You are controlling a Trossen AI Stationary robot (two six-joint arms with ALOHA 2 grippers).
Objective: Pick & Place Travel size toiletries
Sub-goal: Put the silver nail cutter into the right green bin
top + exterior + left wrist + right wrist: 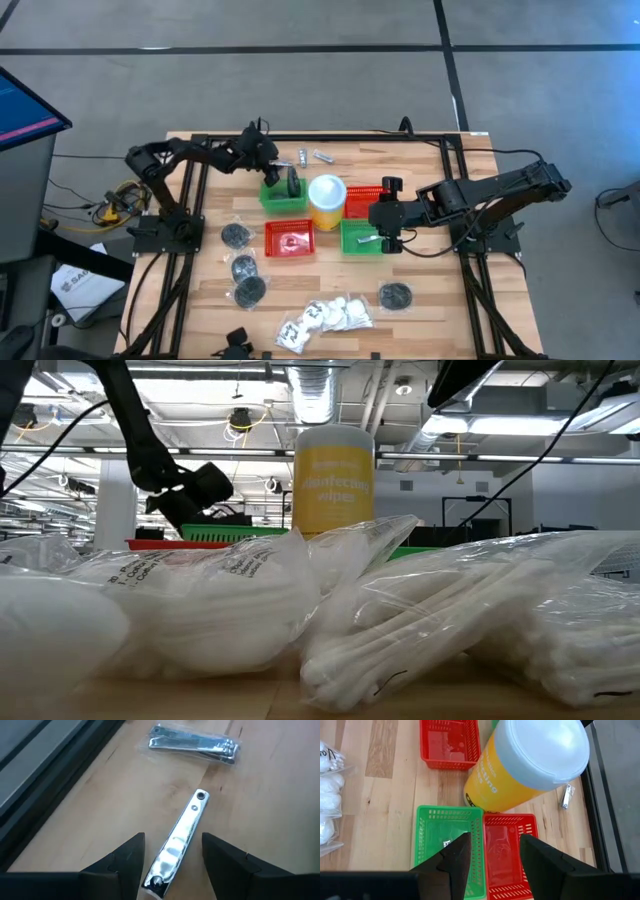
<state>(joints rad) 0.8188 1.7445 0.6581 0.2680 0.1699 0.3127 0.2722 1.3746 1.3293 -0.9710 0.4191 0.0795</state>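
Observation:
A bare silvery nail clipper (181, 836) lies flat on the wood at the table's far side (301, 157). My left gripper (172, 855) is open and slants down over it, one finger on each side of its near end, a gap showing at both. A second clipper in clear wrap (192, 742) lies just beyond. My right gripper (492, 852) hangs open above the seam between a green basket (447, 847) and a red basket (507, 852). Dark round pieces in clear bags (243, 268) and white packets (325, 318) lie near the front edge.
A yellow tub of disinfecting wipes with a white lid (327, 200) stands in the middle between a green basket (285, 193) and the red basket (362, 200). Another red basket (290, 238) sits in front of it. The black frame rail (55, 765) runs close beside the clippers.

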